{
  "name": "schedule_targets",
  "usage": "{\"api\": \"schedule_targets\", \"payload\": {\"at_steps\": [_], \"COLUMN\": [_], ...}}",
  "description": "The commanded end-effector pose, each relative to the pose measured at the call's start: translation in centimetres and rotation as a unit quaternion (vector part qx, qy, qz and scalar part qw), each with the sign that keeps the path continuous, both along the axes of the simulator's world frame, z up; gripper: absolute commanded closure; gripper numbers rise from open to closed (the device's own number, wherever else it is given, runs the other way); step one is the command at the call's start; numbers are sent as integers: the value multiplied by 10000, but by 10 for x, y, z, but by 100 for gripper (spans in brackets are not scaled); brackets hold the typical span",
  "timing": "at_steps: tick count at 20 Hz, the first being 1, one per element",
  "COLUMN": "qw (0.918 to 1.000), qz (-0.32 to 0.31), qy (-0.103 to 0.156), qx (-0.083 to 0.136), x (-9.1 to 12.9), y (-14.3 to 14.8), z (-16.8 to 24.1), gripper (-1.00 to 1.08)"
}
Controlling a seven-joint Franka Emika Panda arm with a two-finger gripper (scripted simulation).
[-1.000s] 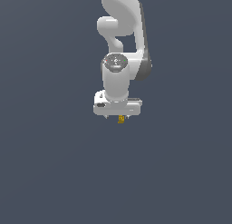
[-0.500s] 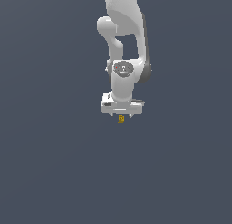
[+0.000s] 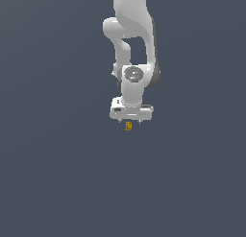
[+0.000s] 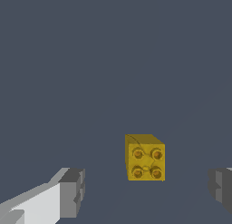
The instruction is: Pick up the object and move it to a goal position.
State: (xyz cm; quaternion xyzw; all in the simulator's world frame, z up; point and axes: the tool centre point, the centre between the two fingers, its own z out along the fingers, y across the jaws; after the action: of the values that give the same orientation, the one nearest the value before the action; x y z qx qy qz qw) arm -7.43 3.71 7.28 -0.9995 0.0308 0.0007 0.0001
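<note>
The object (image 3: 128, 126) is a small yellow-orange block with four studs on one face (image 4: 145, 158). It rests on the dark grey floor just below the white gripper (image 3: 129, 120) in the exterior view. In the wrist view the gripper (image 4: 146, 188) stands open, with one grey fingertip (image 4: 71, 192) on one side of the block and the other fingertip (image 4: 221, 184) on the other side. Gaps show between the block and both fingertips, and neither touches it.
The white arm (image 3: 133, 34) rises from the gripper to the top edge of the exterior view. Plain dark grey floor (image 3: 57, 173) surrounds the block on all sides, and no other objects show.
The gripper has drifted toward the exterior view's right and slightly lower, coming more squarely over the block. The block has stayed where it was.
</note>
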Motion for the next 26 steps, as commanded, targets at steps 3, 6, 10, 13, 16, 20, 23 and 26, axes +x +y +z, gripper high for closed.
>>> {"api": "schedule_targets", "payload": {"at_steps": [3,6,10,13,16,20,23,26], "qw": [10000,10000,10000,10000,10000,10000,10000,10000], "qz": [-1,-1,-1,-4,-4,-4,-4,-4], "qy": [-1,-1,-1,-4,-4,-4,-4,-4], "qx": [0,0,0,-1,-1,-1,-1,-1], "x": [0,0,-1,-2,-2,-1,-1,-1], "y": [0,0,0,0,0,0,0,0], "z": [-1,-8,-24,-38,-47,-51,-51,-51], "gripper": [-92,-92,-92,-92,-92,-92,108,108]}}
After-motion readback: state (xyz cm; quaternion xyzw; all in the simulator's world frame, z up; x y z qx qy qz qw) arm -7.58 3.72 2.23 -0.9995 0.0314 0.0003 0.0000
